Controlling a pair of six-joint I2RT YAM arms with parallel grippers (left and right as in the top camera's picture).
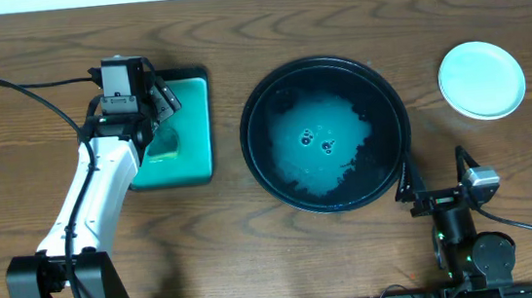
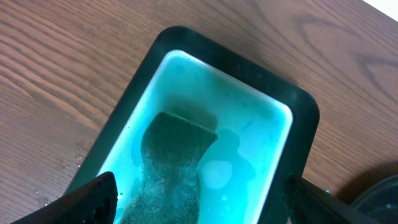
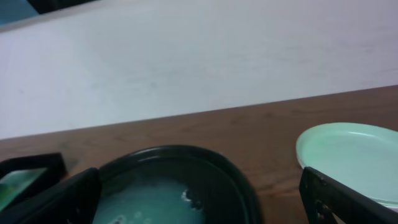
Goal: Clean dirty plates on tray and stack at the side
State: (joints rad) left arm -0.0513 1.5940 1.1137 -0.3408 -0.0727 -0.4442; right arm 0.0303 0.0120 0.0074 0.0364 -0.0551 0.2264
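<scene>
While the left pincer [image 2: 200,182] hangs wide open over the teal dish [image 1: 197,146], gripping nothing, the sponge [image 2: 177,168] lies right below it in a shallow pool of pale teal water. The sponge's long axis runs forward from the gap between the fingers, so both of its long sides face a finger. That suits a straight drop and a squeeze, should the sponge be wanted.

Out to this pincer's right, past the dish edge, sits the tray [image 1: 259,101]. It holds a ragged pool of teal liquid [image 1: 319,144] with a few bubbles. No plate shows on it, though I cannot rule out one lying flat under the pool.

On the far side of the tray, the right pincer [image 3: 200,177] is well above the table [image 1: 331,15], close to the tray's rim. Its fingers are spread wide and have hold of nothing. Ahead of it and to its right rest the plates [image 1: 481,80], clean and pale, on the bare wood and well apart from the tray. Only the top one shows, so how many are stacked I cannot tell.

The right arm is plainly nearer that stack, while the left arm has the whole tray between itself and the plates. Being round, they offer no preferred axis for a grip. By my reading, the cleaning is done or very nearly so.
</scene>
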